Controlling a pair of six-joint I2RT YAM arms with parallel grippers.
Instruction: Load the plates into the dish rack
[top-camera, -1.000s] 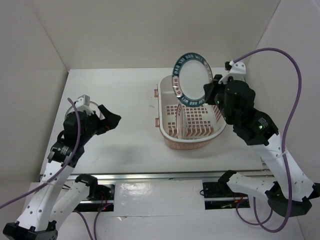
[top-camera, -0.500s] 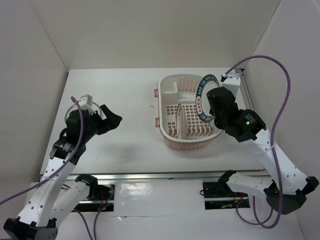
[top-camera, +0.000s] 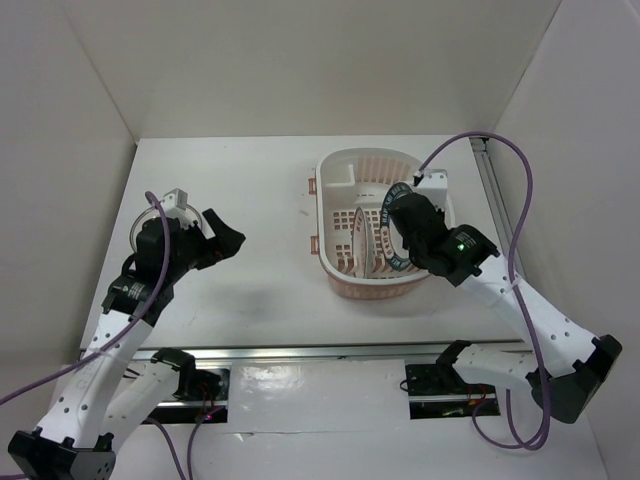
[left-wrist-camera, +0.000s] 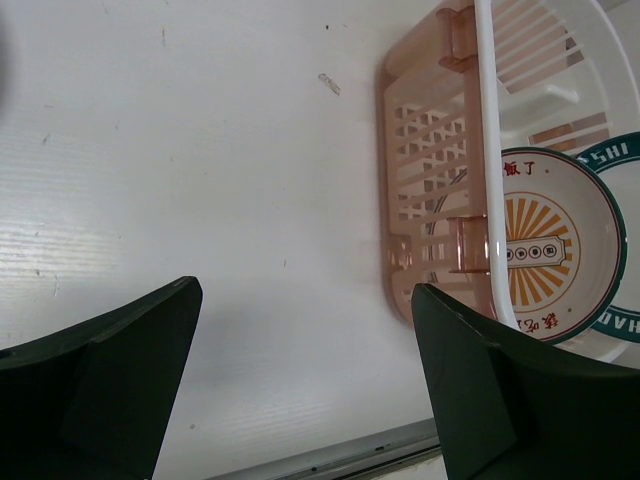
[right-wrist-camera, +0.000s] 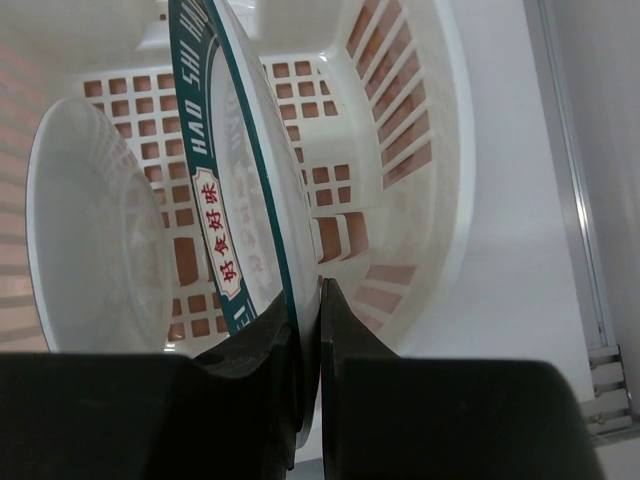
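Right wrist view: right gripper (right-wrist-camera: 308, 300) clamps the round white blue-lettered plate (right-wrist-camera: 235, 230) inside the oval pale-pink plastic dish rack (right-wrist-camera: 450, 150), beside the racked orange-sunburst plate (left-wrist-camera: 540, 255); release remains. Left gripper (left-wrist-camera: 305, 300) gapes.

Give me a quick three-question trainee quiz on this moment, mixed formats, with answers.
1. True or false: the right gripper is shut on the edge of the lettered-rim plate.
2. Fill in: the left gripper holds nothing and its jaws are ____.
3. Where is the sunburst plate?
A. lying flat outside the rack
B. standing on edge inside the dish rack
C. held by the left gripper

Key: 1 true; 2 open; 3 B.
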